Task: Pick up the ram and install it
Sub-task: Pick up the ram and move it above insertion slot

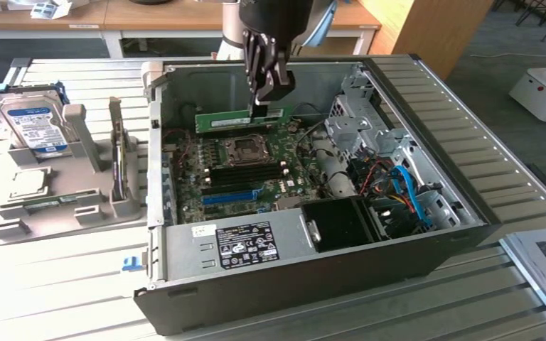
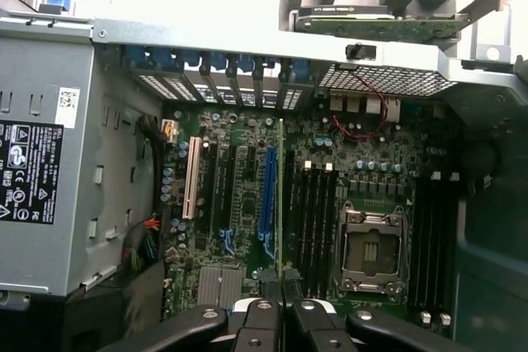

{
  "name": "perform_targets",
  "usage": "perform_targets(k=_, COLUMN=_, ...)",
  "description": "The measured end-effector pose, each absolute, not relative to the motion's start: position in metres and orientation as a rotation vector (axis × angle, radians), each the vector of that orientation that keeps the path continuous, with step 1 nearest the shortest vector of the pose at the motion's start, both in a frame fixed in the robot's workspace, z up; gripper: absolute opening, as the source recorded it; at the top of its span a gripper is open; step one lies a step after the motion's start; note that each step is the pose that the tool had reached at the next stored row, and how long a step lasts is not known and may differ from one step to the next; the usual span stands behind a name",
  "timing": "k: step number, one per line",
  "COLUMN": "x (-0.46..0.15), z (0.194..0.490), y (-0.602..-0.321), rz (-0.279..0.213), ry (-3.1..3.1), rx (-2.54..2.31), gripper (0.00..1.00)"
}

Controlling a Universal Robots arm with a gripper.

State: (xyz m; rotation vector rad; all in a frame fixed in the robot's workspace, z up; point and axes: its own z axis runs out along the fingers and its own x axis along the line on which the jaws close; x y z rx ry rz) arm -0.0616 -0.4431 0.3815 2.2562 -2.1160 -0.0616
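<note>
The ram (image 1: 224,122) tight between the jaws above the motherboard (image 1: 275,186), CPU socket (image 1: 247,148) just beside.

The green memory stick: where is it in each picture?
Exterior view: the thin green circuit-board ram stick hangs from the black gripper inside the open computer case.
Wrist view: edge-on, a thin line beside the long blue slot.
Shared landmark: the square silver CPU socket.

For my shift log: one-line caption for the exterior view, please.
Gripper shut on the ram, holding it over the motherboard inside the open computer case.
</note>
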Motion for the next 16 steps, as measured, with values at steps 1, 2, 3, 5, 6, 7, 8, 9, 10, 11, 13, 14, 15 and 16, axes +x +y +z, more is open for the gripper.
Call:
perform_targets(k=1, x=-0.0616, z=0.3804, y=-0.4431, rz=-0.062, ry=-2.116, rx=2.257, gripper=0.12)
perform_targets(k=2, x=-0.0616, z=0.3794, y=-0.4431, rz=-0.063, ry=-2.117, rx=2.257, gripper=0.12)
perform_targets(k=3, x=-0.0616, z=0.379, y=-0.4431, rz=-0.064, ry=-2.117, rx=2.257, gripper=0.12)
perform_targets(k=5, x=-0.0616, z=0.379, y=-0.4431, rz=-0.064, ry=-2.117, rx=2.257, gripper=0.12)
perform_targets(k=6, x=-0.0616, z=0.379, y=-0.4431, rz=-0.064, ry=-2.117, rx=2.257, gripper=0.12)
perform_targets(k=7, x=-0.0617, z=0.379, y=-0.4431, rz=-0.064, ry=-2.117, rx=2.257, gripper=0.12)
perform_targets(k=8, x=-0.0616, z=0.379, y=-0.4431, rz=-0.064, ry=-2.117, rx=2.257, gripper=0.12)
perform_targets(k=9, x=-0.0616, z=0.3789, y=-0.4431, rz=-0.064, ry=-2.117, rx=2.257, gripper=0.12)
perform_targets(k=10, x=-0.0616, z=0.3787, y=-0.4429, rz=-0.064, ry=-2.117, rx=2.258, gripper=0.12)
perform_targets(k=11, x=-0.0616, z=0.3786, y=-0.4424, rz=-0.064, ry=-2.117, rx=2.258, gripper=0.12)
perform_targets(k=13, x=-0.0616, z=0.3784, y=-0.4407, rz=-0.064, ry=-2.117, rx=2.258, gripper=0.12)
perform_targets(k=14, x=-0.0616, z=0.3783, y=-0.4397, rz=-0.064, ry=-2.117, rx=2.258, gripper=0.12)
perform_targets(k=15, x=-0.0616, z=0.3781, y=-0.4384, rz=-0.064, ry=-2.117, rx=2.257, gripper=0.12)
perform_targets(k=16, x=-0.0616, z=0.378, y=-0.4373, rz=-0.064, ry=-2.117, rx=2.257, gripper=0.12)
